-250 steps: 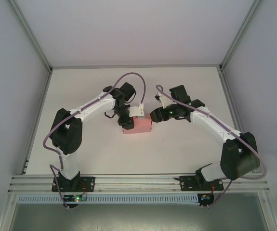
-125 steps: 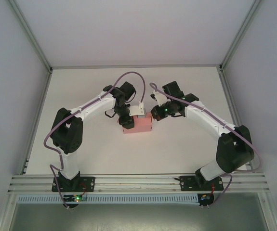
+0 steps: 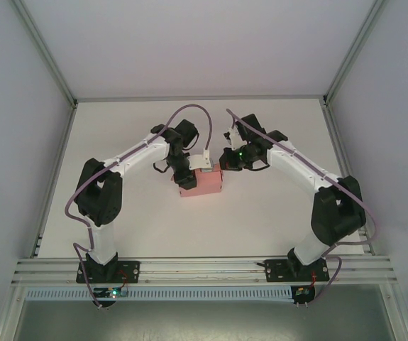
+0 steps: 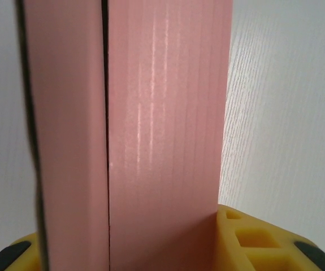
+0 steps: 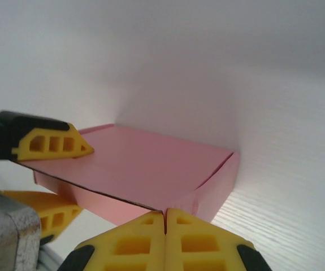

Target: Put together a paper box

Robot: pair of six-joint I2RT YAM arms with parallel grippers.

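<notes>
The pink paper box [image 3: 204, 183], folded into a small rectangular box, lies at the table's middle. My left gripper [image 3: 184, 176] is part open around its left end. In the left wrist view the box [image 4: 162, 130] fills the gap between my left gripper's [image 4: 151, 251] yellow fingers [image 4: 247, 240]. From the right wrist, one left fingertip [image 5: 55, 144] rests on the lid and the other sits below it. My right gripper [image 5: 165, 217] is shut with nothing between its pads, its tips touching the near corner of the box [image 5: 151, 164]. From above, the right gripper [image 3: 225, 163] stands at the box's back right corner.
A white table [image 3: 260, 227] inside a frame with grey walls. An aluminium rail [image 3: 204, 268] runs along the near edge by both arm bases. Purple cables loop over both arms.
My right gripper has shut and moved left and back to the box's right corner, its arm swinging inward. The left gripper and the box have stayed almost still.
</notes>
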